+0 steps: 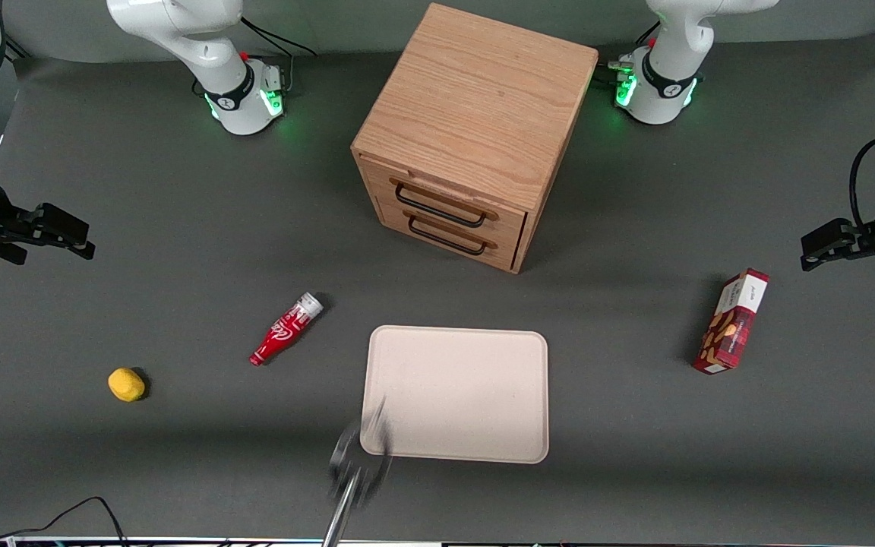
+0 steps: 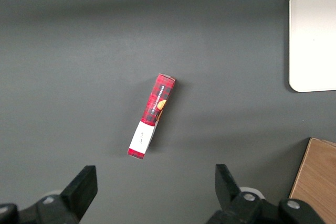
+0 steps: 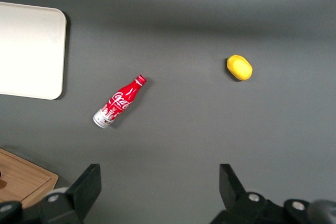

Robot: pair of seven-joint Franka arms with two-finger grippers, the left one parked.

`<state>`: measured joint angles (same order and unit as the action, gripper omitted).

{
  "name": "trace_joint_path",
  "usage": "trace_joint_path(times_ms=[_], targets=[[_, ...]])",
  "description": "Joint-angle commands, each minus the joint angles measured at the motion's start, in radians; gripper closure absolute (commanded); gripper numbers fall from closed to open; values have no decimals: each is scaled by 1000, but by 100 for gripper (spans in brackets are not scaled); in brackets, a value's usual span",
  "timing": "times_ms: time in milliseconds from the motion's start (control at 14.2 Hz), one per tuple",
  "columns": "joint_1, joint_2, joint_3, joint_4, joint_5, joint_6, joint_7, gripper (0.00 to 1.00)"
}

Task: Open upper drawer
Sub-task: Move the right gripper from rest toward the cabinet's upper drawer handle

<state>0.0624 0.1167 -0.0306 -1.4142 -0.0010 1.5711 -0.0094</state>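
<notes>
Two fingers [image 3: 89, 187] of my claw [image 3: 160, 190] spread wide, gripping nothing, hanging high over bare table toward the working arm's end. Below it: red bottle [image 3: 118, 101] on its side, yellow lemon [image 3: 239, 67] well apart from it. Cabinet [image 1: 475, 114] at 12 o'clock from the pale tray [image 1: 456, 393], upper drawer [image 1: 443, 202] shut, handle untouched.

The hand [image 3: 157, 192] is cut off by the right wrist view's edge, so only its two dark fingers [image 3: 86, 187] are seen, set wide apart. The oak cabinet [image 3: 23, 179] is shown there only as a cropped corner. A blurred metallic object [image 1: 358, 456] is seen overlapping the tray [image 1: 468, 380], too smeared to identify.
</notes>
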Motion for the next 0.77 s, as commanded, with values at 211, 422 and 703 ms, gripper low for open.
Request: trace_joint_path(times_ms=[211, 422, 703], targets=[[19, 15, 8, 29, 12, -17, -21, 0], [16, 21, 40, 23, 22, -17, -254, 0], [16, 32, 83, 17, 118, -36, -490, 0]])
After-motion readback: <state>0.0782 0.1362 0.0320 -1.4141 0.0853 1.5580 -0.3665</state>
